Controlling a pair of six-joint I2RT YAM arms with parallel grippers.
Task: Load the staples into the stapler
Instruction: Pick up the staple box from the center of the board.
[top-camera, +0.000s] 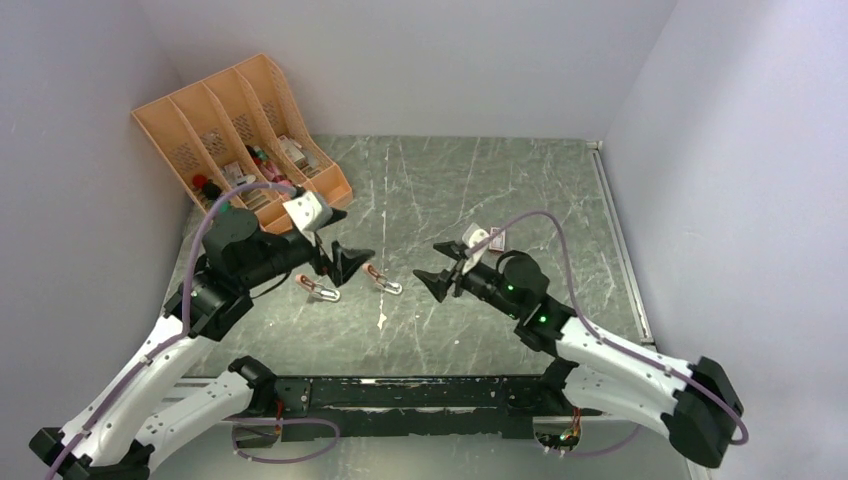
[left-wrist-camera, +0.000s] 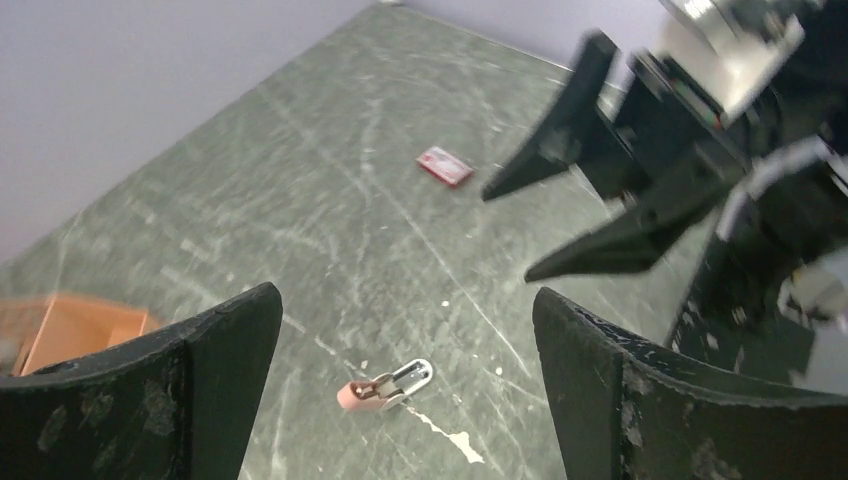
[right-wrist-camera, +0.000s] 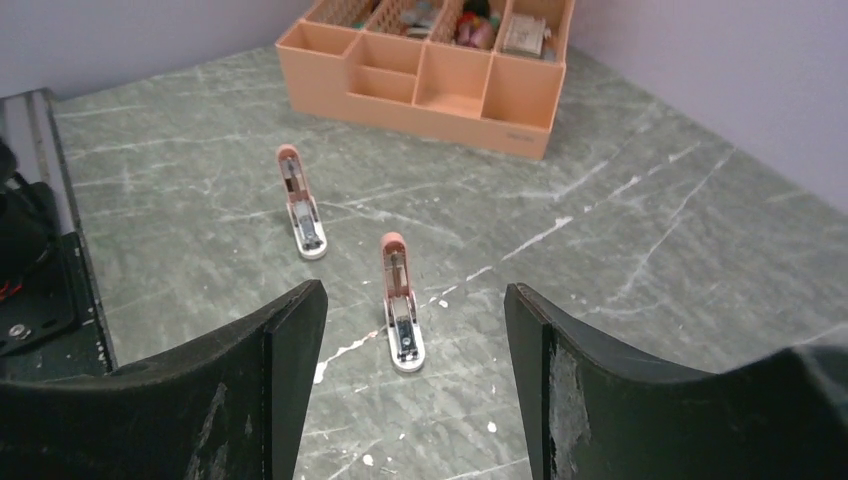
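Spread left jaws hover near a stapler (left-wrist-camera: 385, 385), staples box (left-wrist-camera: 445, 165) well beyond.

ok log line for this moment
left gripper open | right gripper open | staplers lying on the table | staple box untouched

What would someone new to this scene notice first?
The left gripper and right gripper, both open, point at each other mid-table, with the left pink stapler and right pink stapler lying on the table near their tips. A peach desk organizer fills the far left corner, and a red-and-white staple box lies beyond the right gripper.
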